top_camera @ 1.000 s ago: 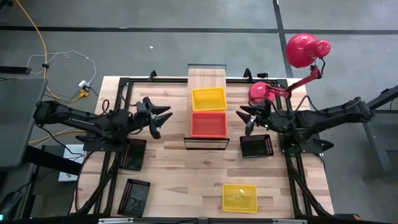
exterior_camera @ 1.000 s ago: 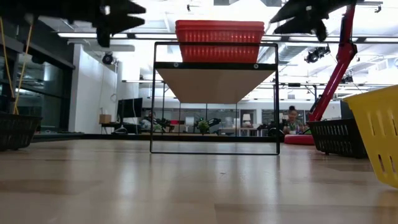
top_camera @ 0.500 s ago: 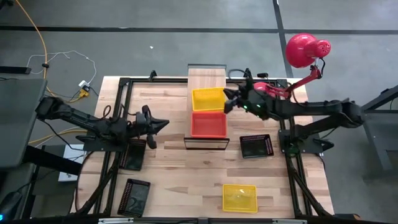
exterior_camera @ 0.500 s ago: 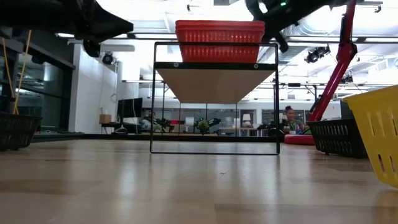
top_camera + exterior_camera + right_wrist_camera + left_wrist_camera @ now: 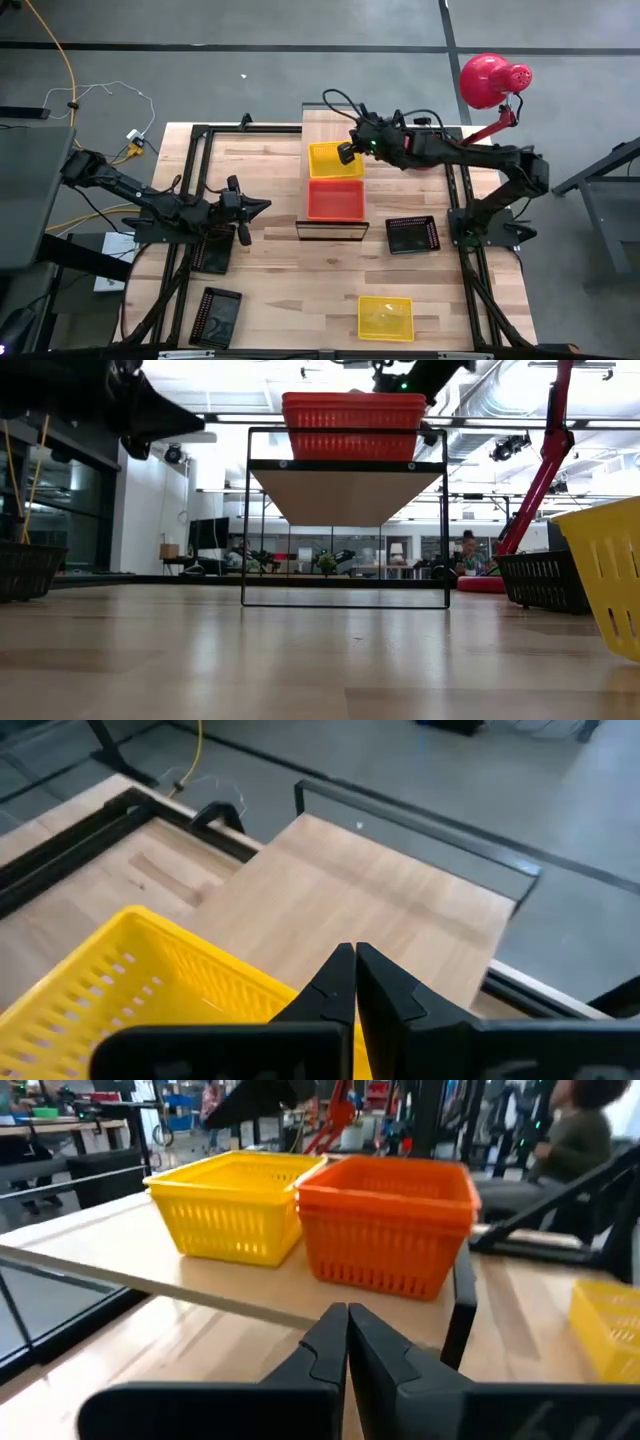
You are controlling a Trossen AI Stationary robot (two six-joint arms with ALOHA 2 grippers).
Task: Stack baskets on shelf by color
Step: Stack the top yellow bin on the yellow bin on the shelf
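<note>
The shelf [image 5: 333, 125] stands mid-table, and a yellow basket [image 5: 332, 160] sits on its plank with an orange basket [image 5: 335, 201] just nearer. My right gripper [image 5: 347, 153] is shut, with nothing between its fingers. It hangs over the yellow basket's right far corner [image 5: 150, 970], pointing toward the table's left. My left gripper [image 5: 262, 205] is shut and level at the shelf's left, pointing at both baskets [image 5: 385, 1225]. Another yellow basket [image 5: 385, 317] and three black baskets [image 5: 412, 234] [image 5: 213, 248] [image 5: 218, 315] rest on the table.
A red lamp [image 5: 490, 80] stands at the table's far right corner. The shelf's far end [image 5: 400, 910] is bare plank. Bare tabletop [image 5: 290, 275] lies in front of the shelf. The dark table frame rails [image 5: 195, 180] run along both sides.
Both grippers have shut from open, with nothing between their fingers. My right gripper has swung toward the table's left and far edge, from beside the orange basket to over the yellow basket on the shelf. My left gripper has sunk a little and drawn slightly toward the near edge.
</note>
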